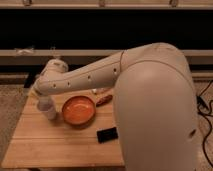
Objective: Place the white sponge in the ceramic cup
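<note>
The ceramic cup (pixel 48 110) stands upright near the left edge of the wooden table (pixel 60 147), just left of the round orange dish (pixel 78 110). My arm reaches from the right across the table. My gripper (pixel 43 99) hangs from the wrist directly over the cup, well above its rim. The white sponge is not in sight; it may be hidden by the gripper or inside the cup.
A flat black rectangle (pixel 107 134) lies on the table in front of the dish. A small reddish object (pixel 103 100) lies right of the dish, under my arm. My arm's bulky elbow covers the right side of the table. Dark shelving runs behind.
</note>
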Controlling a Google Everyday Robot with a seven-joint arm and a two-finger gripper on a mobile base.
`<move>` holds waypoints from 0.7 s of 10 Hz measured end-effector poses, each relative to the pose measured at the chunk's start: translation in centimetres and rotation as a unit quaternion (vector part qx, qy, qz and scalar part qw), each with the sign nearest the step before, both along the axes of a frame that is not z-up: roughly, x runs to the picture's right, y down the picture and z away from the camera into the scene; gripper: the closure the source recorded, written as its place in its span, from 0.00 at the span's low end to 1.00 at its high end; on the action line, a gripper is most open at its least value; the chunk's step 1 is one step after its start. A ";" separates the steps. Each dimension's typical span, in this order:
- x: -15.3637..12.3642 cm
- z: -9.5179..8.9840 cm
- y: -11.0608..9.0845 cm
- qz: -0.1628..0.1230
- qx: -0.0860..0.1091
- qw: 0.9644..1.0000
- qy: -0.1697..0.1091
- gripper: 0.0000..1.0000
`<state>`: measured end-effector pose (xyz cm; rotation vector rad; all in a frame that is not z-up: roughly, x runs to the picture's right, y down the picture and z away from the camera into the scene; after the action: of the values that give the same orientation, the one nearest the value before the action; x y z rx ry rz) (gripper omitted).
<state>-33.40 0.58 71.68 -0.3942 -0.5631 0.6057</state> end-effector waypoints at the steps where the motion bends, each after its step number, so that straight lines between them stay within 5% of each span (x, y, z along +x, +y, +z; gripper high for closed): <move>1: -0.3 0.3 0.1 -0.001 -0.004 1.000 -0.003 0.95; 7: -1.5 1.7 1.9 -0.010 -0.032 0.999 -0.016 0.33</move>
<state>-34.91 2.45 73.42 -0.4703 -0.5703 0.6012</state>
